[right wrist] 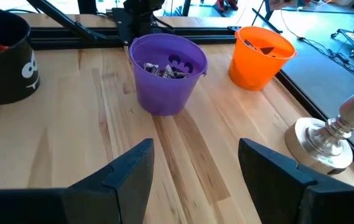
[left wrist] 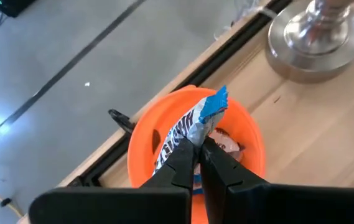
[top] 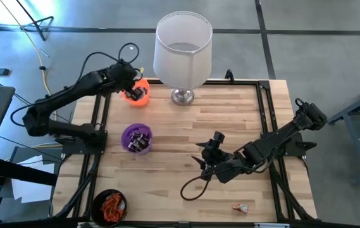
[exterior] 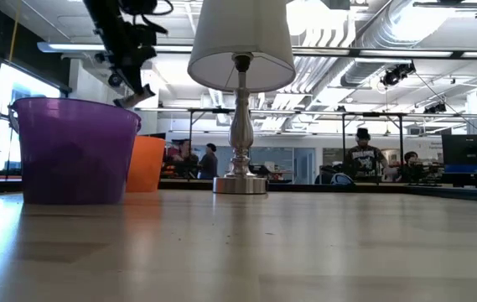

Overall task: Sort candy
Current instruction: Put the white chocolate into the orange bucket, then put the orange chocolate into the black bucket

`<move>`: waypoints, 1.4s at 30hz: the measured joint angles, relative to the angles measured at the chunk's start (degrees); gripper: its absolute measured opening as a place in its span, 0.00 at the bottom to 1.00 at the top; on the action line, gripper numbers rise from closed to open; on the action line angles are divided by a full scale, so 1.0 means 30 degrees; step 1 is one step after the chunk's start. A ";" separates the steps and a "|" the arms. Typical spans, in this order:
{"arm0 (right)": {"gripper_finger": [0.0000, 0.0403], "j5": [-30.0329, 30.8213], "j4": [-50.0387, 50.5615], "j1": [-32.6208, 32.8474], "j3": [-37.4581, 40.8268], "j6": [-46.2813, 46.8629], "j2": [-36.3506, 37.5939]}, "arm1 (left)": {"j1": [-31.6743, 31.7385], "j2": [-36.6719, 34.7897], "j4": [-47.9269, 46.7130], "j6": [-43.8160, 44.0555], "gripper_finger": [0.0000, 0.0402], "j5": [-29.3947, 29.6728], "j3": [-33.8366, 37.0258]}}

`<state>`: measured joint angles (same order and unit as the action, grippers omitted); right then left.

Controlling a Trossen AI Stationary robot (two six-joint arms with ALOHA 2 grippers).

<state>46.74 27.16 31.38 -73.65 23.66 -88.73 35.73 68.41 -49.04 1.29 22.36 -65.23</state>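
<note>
The left gripper (left wrist: 196, 149) hangs over the orange cup (left wrist: 251, 140), fingers pinching a silver-blue candy (left wrist: 198, 121) ready to drop in, while the right gripper (right wrist: 192, 165) waits, fingers spread.

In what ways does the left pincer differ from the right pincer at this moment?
The left pincer is shut on a silver-white-blue candy, while the right pincer is open and empty. The left pincer is above the orange cup at the table's far edge; the right pincer is over bare table, facing the purple cup. Both have dark fingers.
</note>
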 joint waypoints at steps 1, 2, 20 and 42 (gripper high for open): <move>0.56 0.0000 0.0095 0.0000 0.0000 0.0083 0.0000 | 0.0070 0.0193 -0.0006 -0.0029 0.00 -0.0014 0.0000; 0.56 0.0000 0.0199 0.0000 0.0000 0.0141 0.0000 | 0.0126 0.0353 0.0009 -0.0103 0.00 -0.0092 0.0000; 0.56 -0.1959 0.1782 0.0000 -0.0007 0.2333 0.0000 | 0.0317 0.0838 -0.0877 -0.0263 0.15 -0.3409 0.0007; 0.56 -1.4670 0.7849 0.4277 -0.0022 2.3291 -0.1491 | -1.8621 0.0247 0.3265 0.8414 0.16 -0.7357 0.0000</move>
<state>2.73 50.70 44.21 -73.71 93.54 -93.20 -20.14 69.15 -39.25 26.53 0.29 -65.23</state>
